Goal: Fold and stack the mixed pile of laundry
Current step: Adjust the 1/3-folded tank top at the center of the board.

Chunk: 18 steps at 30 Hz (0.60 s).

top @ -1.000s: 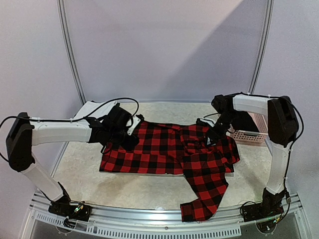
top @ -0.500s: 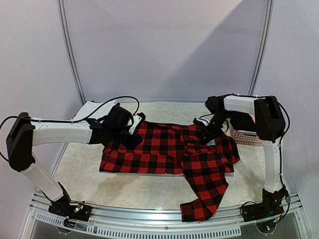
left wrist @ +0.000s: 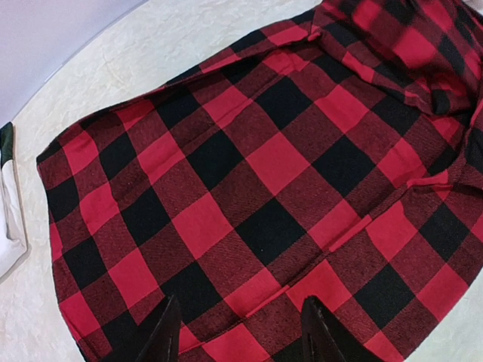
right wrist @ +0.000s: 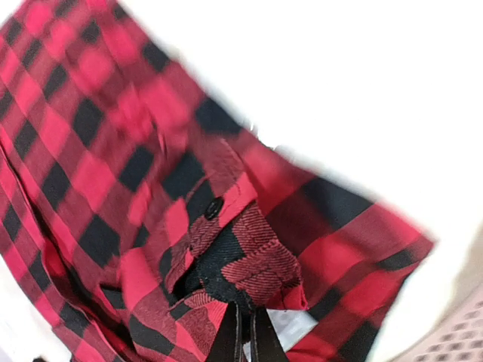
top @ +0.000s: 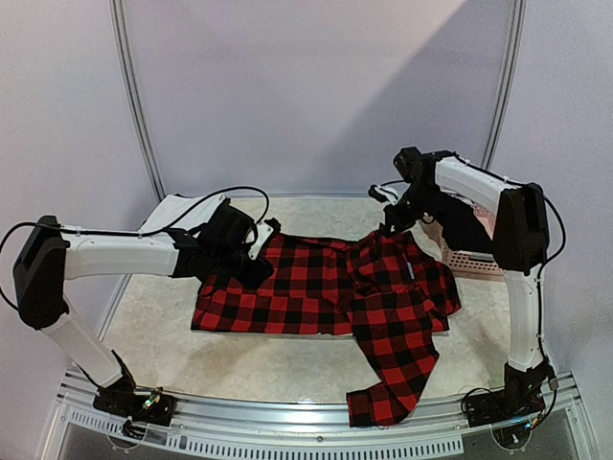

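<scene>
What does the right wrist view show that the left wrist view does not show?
Only the right wrist: the right hand shut on a bunched edge of the checked shirt, a black button, a corner of the pink basket. Only the left wrist: the left hand open over the flat shirt, a white cloth at the left edge. Both: the checked shirt.

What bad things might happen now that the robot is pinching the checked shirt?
The right hand pinches only a small fold of the red-and-black checked flannel shirt, so the cloth might slip out if lifted. The left hand stands open over the shirt's other side, holding nothing, so the whole shirt might drag sideways instead of folding. One sleeve hangs over the near edge of the table and might pull the shirt down.
</scene>
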### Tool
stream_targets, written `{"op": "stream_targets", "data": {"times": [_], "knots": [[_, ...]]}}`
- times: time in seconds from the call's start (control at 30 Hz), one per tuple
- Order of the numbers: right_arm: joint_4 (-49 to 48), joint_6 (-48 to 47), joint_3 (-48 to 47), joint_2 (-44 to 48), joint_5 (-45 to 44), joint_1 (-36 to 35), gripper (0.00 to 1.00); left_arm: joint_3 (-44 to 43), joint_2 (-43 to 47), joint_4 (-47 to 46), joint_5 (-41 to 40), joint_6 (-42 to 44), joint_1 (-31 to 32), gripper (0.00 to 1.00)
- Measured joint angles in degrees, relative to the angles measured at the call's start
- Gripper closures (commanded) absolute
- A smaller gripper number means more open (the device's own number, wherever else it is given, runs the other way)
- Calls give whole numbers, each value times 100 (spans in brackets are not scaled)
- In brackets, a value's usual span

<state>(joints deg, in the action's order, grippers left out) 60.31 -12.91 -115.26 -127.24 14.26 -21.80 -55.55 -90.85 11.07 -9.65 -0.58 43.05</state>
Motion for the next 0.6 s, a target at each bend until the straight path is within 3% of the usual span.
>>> {"op": "stream_targets", "data": {"times": [0.33,0.6], "knots": [[-468,-105,-1770,-57,-433,0,100,0,-85,-9,-28,101,0,44],[-2409,-378,-1864,-66,-1355,0,100,46,-109,-66,-72,133,0,44]]}}
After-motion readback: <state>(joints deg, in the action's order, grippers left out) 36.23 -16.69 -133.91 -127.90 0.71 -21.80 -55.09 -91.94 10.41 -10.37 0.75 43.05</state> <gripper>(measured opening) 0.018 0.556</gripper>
